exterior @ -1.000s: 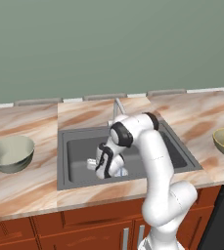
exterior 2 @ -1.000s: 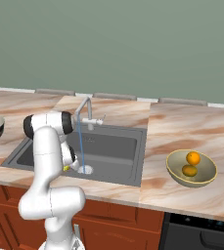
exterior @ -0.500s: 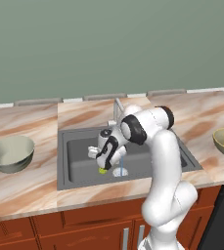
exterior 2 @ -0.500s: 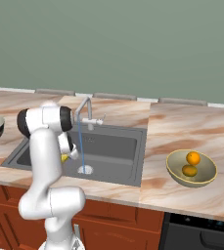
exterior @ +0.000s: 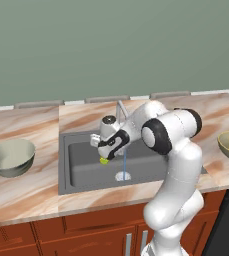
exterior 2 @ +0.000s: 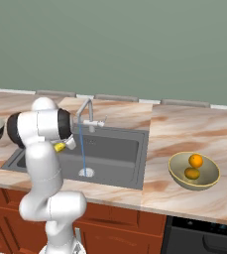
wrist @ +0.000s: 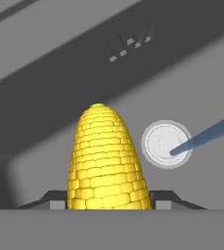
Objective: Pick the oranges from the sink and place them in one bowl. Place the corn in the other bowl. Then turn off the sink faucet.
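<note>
The corn (wrist: 107, 161) sits clamped between the gripper (exterior: 105, 156) fingers, its yellow kernelled body rising out of the jaws and its greenish tip pointing away from the hand; in the left base view only that lower end peeps out under the hand, lifted clear above the floor of the sink (exterior: 81, 170), with the round pale drain (wrist: 166, 143) off to one side below it. Both oranges (exterior 2: 193, 166) already lie together in the olive-khaki bowl (exterior 2: 177, 173) on the counter beyond the sink's far side, so that part looks finished. The pale grey-green bowl (exterior: 11, 157) stands on the counter on the opposite side of the basin, well apart from the hand, and nothing can be seen in it, so the corn has yet to be carried over and dropped there. A thin stream of water (exterior 2: 82, 149) falls from the faucet (exterior 2: 86, 113) onto the drain, so turning it off is left as the last step.
</note>
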